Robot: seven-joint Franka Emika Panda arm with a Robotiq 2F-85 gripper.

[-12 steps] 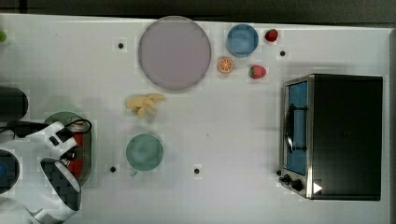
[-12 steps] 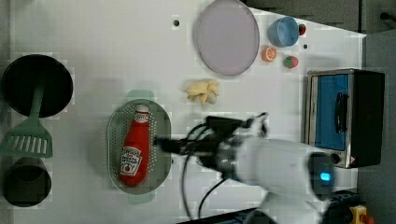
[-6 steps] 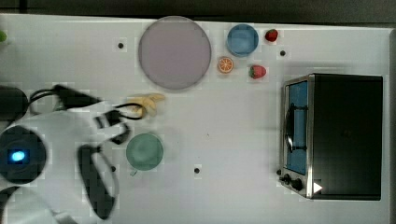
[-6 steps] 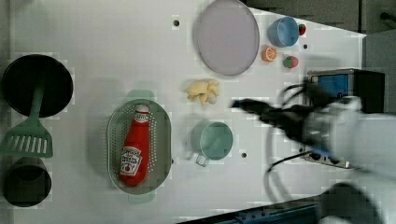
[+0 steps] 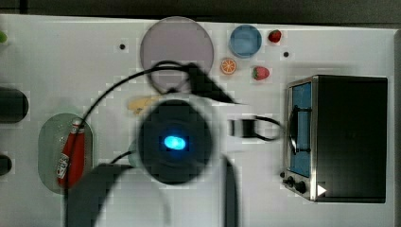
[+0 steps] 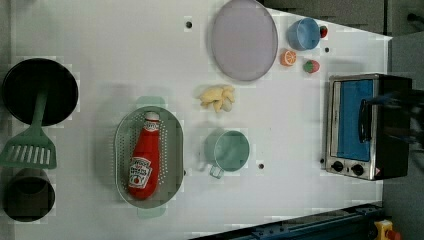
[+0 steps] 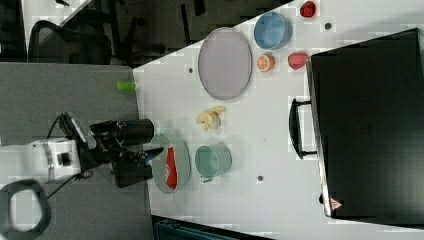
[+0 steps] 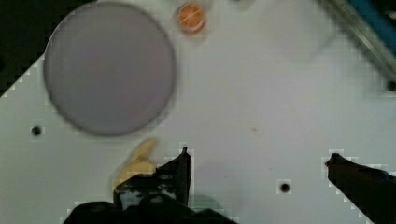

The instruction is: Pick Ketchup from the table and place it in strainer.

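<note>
Your arm has swung away from the mint-green perforated oval strainer [image 6: 148, 159]; the slim red ketchup bottle [image 6: 144, 156] lies inside, gripper [image 8: 257, 163] fingers spread empty, so placement looks done.

i work over a white table [image 6: 100, 45], evenly lit, its top dotted with small dark holes [image 6: 188, 24]. in the right view, the upper left of the frame shows a dim room beyond the table's edge: a grey floor [image 7: 65, 85] and a dark office chair [image 7: 47, 37] among other dark furniture legs. in the left view, a grey wall or panel [image 6: 405, 55] runs down the right edge of the frame, and a blue rail [image 6: 320, 227] lies along the lower right, with a yellow and red button [image 6: 387, 232] at its end. in the top view a dark strip [image 5: 198, 7] borders the top of the frame.
</note>
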